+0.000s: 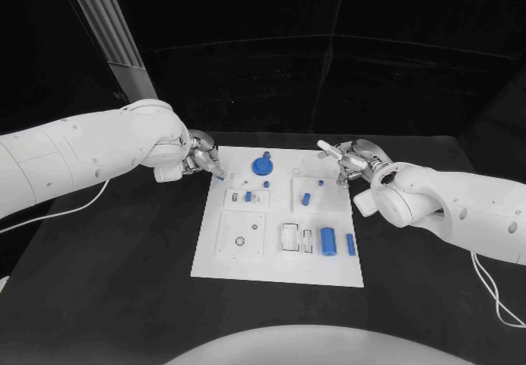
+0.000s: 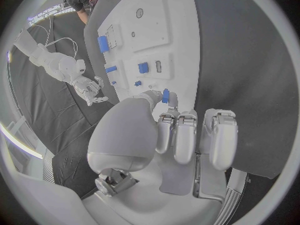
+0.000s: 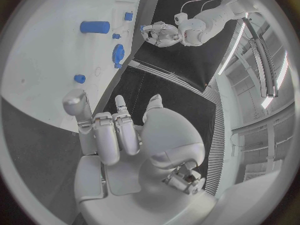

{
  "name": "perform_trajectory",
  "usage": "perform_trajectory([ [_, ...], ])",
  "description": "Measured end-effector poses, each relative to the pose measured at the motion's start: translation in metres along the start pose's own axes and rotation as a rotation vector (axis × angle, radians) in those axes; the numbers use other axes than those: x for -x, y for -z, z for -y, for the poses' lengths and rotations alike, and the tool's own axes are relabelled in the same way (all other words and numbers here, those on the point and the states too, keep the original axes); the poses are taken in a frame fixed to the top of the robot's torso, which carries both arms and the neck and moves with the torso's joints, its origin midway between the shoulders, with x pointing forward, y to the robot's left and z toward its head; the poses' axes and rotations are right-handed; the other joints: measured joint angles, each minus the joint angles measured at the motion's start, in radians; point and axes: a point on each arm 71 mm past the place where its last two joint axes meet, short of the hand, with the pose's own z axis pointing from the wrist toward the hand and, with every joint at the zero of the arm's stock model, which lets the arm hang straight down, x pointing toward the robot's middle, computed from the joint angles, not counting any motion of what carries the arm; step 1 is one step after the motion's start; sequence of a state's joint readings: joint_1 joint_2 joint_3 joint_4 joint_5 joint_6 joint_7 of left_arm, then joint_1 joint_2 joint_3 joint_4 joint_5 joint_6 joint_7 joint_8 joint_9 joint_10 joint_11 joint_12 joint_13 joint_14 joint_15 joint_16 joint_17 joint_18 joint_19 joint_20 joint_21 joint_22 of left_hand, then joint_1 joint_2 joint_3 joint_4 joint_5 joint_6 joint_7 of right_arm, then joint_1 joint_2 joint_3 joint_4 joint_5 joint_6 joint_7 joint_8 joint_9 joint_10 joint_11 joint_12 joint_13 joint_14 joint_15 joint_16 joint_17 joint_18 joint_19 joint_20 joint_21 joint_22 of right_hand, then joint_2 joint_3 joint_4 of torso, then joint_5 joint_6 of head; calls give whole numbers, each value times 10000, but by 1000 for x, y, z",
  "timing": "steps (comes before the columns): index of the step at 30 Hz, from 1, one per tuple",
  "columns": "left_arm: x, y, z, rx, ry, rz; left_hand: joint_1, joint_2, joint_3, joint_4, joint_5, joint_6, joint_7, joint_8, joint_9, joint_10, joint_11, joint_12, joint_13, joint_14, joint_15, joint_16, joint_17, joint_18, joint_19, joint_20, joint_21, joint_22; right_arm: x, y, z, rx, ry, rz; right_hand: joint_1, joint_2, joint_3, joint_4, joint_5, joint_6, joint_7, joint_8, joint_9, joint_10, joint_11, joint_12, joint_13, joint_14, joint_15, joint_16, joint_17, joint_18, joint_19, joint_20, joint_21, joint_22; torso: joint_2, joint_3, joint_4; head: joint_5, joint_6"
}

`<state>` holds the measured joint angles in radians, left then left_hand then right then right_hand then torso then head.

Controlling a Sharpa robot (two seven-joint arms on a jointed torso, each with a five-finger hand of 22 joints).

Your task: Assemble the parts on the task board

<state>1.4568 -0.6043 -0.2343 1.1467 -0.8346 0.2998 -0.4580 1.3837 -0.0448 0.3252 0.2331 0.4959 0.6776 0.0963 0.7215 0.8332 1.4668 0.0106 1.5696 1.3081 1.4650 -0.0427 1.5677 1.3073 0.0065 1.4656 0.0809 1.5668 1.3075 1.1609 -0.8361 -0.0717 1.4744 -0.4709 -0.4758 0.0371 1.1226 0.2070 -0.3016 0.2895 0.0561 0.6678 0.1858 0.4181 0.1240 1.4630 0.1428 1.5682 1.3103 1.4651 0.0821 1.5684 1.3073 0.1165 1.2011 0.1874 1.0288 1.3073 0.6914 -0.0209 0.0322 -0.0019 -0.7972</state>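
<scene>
The white task board (image 1: 225,258) lies in the middle of the black table. My left hand (image 1: 205,161) hovers over its far left corner and pinches a small blue part (image 2: 165,95) between thumb and a fingertip. My right hand (image 1: 353,160) hangs at the far right corner, holding nothing, with one finger (image 3: 75,105) stretched out and the others half curled. On the board stand a blue round knob (image 1: 263,164), a small blue peg (image 1: 305,200), a blue cylinder (image 1: 329,241) and a slimmer blue pin (image 1: 351,243).
White slotted blocks (image 1: 290,237) and a plate with a ring hole (image 1: 240,241) sit in the board's near half. Bare black table (image 1: 109,281) surrounds the board on all sides. A pale post (image 1: 118,46) rises at the back left.
</scene>
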Motion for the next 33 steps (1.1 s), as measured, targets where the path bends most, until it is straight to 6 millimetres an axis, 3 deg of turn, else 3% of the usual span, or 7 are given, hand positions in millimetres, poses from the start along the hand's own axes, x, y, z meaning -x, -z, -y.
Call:
perform_trajectory([
  [33,-27,1,14,115,-287,-628,-184,-100,-17,152,-3,0,0,198,210,1,-71,0,0,-9,-63,0,0,0,0,0,0,0,0,0,0,27,-1,53,96,-12,0,0,48,0,0,41,0,0,0,0,0,0,0,0,0,-1,0,0,-67,0,3,-9,-3,108,-109],
])
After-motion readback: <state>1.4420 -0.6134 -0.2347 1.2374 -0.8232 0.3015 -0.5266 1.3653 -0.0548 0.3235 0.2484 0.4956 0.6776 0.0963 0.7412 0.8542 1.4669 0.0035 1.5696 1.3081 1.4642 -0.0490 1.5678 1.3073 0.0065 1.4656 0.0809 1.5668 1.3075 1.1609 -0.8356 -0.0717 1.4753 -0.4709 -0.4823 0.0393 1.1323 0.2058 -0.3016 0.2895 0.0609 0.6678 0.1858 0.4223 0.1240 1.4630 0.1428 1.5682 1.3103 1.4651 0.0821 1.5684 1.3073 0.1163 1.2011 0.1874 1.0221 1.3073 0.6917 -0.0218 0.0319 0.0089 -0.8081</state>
